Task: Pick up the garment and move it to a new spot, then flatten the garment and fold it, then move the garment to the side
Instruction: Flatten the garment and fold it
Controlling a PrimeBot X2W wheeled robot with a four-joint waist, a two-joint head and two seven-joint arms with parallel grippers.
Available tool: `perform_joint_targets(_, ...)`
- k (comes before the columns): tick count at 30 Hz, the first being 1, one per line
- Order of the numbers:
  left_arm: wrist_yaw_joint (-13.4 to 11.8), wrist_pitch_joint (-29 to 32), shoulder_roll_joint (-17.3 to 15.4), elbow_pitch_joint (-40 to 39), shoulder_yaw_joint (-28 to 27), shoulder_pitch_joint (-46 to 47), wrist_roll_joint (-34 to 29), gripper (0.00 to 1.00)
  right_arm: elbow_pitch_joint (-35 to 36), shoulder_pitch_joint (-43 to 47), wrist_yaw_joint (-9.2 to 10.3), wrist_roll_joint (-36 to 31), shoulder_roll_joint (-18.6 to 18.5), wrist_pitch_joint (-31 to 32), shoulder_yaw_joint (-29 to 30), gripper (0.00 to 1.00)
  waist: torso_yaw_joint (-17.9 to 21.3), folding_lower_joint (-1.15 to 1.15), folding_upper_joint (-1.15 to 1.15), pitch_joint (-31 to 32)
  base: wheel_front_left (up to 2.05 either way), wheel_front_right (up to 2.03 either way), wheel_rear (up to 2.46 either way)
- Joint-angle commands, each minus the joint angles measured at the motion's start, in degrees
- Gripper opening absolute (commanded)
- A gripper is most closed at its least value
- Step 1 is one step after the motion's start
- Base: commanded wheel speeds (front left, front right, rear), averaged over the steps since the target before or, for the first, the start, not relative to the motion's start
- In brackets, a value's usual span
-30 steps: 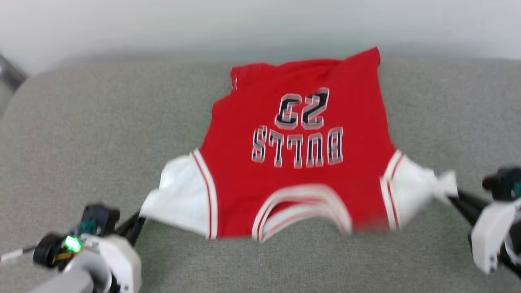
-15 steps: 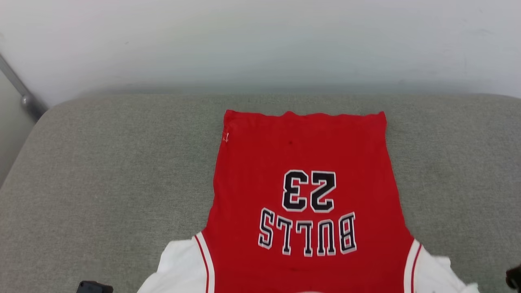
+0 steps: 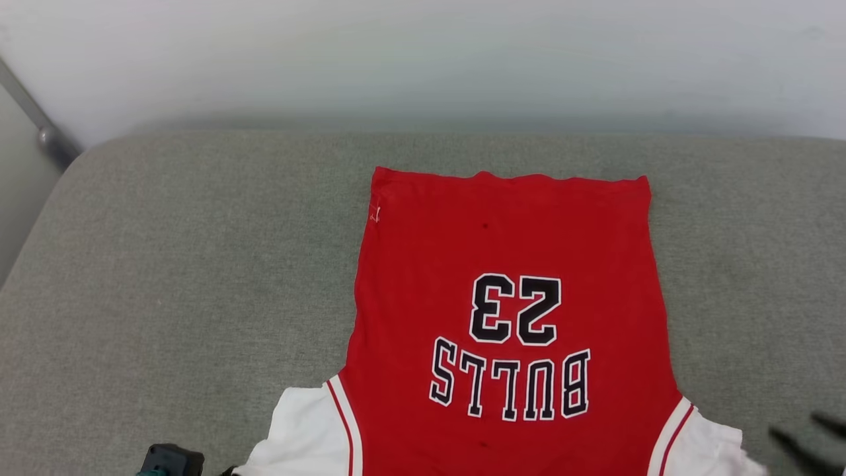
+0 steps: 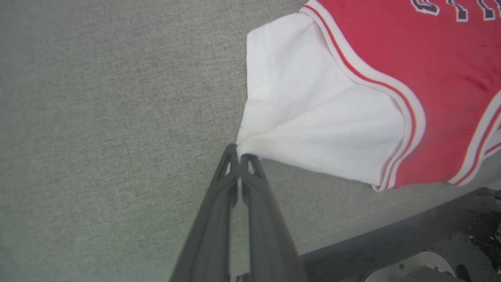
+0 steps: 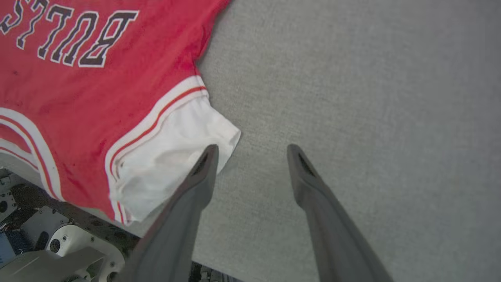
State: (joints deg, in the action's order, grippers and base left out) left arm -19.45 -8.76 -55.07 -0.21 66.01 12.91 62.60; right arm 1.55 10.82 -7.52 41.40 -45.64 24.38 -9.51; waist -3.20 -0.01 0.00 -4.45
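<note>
Lighting is even, diffuse and bright, with no glare. In the head view, a soft shadow band runs across the upper frame where the grey cushion (image 3: 198, 277) meets the wall (image 3: 423, 59). Lettering on the garment (image 3: 509, 251) is sharp. The right gripper's fingers (image 3: 793, 443), lower right, are smeared. In both wrist views, reds wash toward pink and corners dim. The left gripper's fingers (image 4: 213, 219) soften toward the bottom edge.

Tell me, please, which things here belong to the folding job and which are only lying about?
Job: garment, spread lettering-up; left hand, shut on a white sleeve; right hand, open beside the other sleeve.
Not the job: grey cushion underneath; metal pole; wall.
</note>
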Motion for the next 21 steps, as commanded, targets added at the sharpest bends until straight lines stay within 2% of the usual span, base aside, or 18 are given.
perform_joint_targets(1, -0.24, 0.02, 0.28, -0.37, -0.21, 0.89, -0.45, 0.00, 1.10, -1.88, 0.06, 0.54, -0.62, 0.58, 1.42, 1.00, -0.52, 0.01, 0.00, -0.93, 0.00, 0.00, 0.00)
perform_joint_targets(6, -1.20, -0.09, 0.20, -2.00, -0.68, 3.16, -2.56, 0.00, 6.67, -9.76, 0.05, 0.98, -4.95, 5.16, 8.49, 1.00, -2.69, 0.01, 0.00, -4.82, 0.00, 0.00, 0.00)
perform_joint_targets(9, -1.66, 0.08, 0.35, -3.15, -0.76, 5.02, -4.34, 0.00, 8.26, -16.61, 0.05, 2.90, -8.15, 10.09, 10.02, 1.00, -4.40, 0.01, 0.00, -8.20, 0.00, 0.00, 0.00)
perform_joint_targets(13, -1.79, 0.41, 1.48, -4.33, -0.52, 7.71, -6.78, 0.00, 7.72, -27.87, 0.06, 6.07, -12.54, 20.10, 8.42, 1.00, -7.15, 0.01, 0.00, -12.60, 0.00, 0.00, 0.00)
perform_joint_targets(16, -1.96, 0.36, 2.46, -5.07, -0.77, 9.56, -8.38, 0.00, 5.50, -36.51, 0.06, 8.53, -14.29, 30.58, 5.98, 1.00, -9.41, 0.01, 0.00, -15.85, 0.00, 0.00, 0.00)
perform_joint_targets(19, -2.34, -0.01, 3.46, -5.96, -0.82, 11.08, -9.73, 0.00, 3.57, -45.85, 0.06, 7.81, -14.58, 39.98, 3.59, 1.00, -11.42, 0.01, 0.00, -19.29, 0.00, 0.00, 0.00)
perform_joint_targets(21, -2.63, -0.25, 4.27, -6.27, -0.96, 11.86, -10.48, 0.00, 1.53, -51.27, 0.06, 6.43, -13.16, 45.33, 1.65, 1.00, -12.39, 0.01, 0.00, -21.25, 0.00, 0.00, 0.00)
